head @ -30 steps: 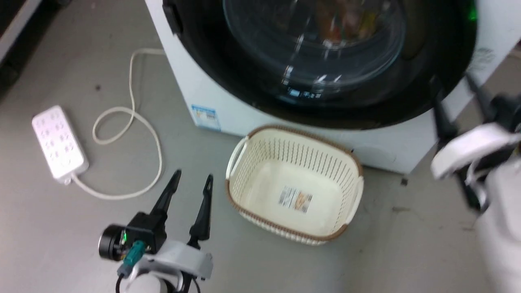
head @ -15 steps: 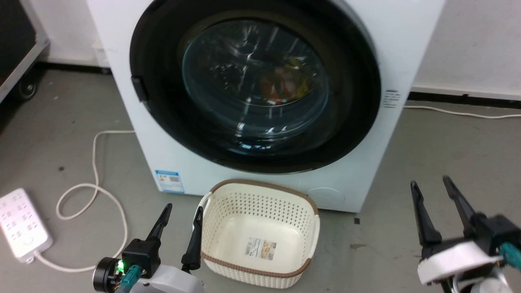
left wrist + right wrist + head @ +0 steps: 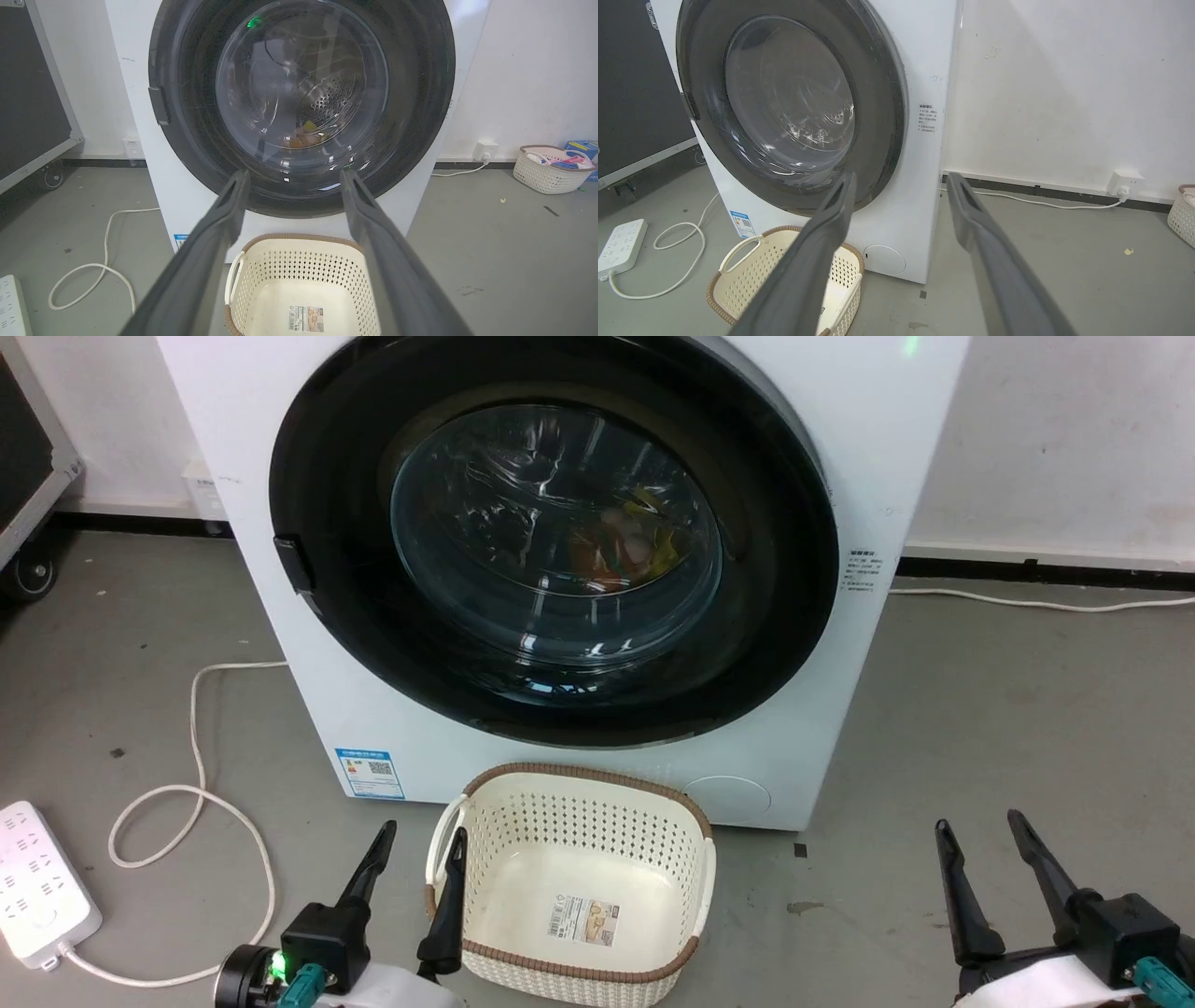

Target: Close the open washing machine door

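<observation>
Grey floor, white wall behind. Washing machine door (image 3: 555,537) sits flush in the washer (image 3: 868,448) front and looks shut. Left gripper (image 3: 422,833) and right gripper (image 3: 977,821) hang low either side of the basket (image 3: 579,771), fingers spread, empty. Door is likely stiff, heavy and hinged: push the black rim by the latch (image 3: 291,565), not the glass.

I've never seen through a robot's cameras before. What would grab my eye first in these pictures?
The large round black-framed washing machine door with its bulging clear glass window dominates the head view's upper middle, seemingly shut against the white machine. On the grey floor before it sits an empty cream perforated plastic basket with a brown rim, with the open, empty left gripper and right gripper low at either side.
</observation>
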Available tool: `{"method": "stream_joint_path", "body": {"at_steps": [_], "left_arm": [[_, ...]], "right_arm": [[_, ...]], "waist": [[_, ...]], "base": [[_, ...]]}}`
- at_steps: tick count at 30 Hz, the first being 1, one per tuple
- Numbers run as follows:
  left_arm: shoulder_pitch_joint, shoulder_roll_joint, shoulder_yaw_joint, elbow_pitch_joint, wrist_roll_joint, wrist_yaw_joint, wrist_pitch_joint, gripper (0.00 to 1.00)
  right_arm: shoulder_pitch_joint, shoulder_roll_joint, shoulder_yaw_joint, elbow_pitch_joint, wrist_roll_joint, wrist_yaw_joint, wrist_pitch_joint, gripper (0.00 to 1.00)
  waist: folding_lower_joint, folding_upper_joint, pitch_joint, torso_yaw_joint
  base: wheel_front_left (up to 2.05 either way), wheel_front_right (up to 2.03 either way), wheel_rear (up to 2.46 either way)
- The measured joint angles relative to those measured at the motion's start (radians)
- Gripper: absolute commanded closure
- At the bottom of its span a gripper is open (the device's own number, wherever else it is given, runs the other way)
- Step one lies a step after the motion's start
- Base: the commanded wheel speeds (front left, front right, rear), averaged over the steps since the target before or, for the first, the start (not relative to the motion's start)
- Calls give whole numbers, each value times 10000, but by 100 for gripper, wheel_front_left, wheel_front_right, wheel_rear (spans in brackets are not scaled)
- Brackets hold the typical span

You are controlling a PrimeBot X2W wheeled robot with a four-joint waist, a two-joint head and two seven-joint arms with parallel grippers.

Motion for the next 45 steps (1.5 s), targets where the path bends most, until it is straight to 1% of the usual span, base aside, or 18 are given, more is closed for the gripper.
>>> {"method": "stream_joint_path", "body": {"at_steps": [1,13,45], "left_arm": [[0,0,-4,-6,0,0,0,100],[-4,0,10,-48,2,13,125,100],[-4,0,236,-560,247,328,825,100]], "right_arm": [[11,2,13,10,31,0,0,100],[11,2,48,-36,35,0,136,100],[10,2,309,-418,-40,0,815,100]], "waist": [[0,0,12,-1],[0,0,46,-6],[0,0,191,-12]], "base": [[0,0,0],[0,0,0],[0,0,0]]}}
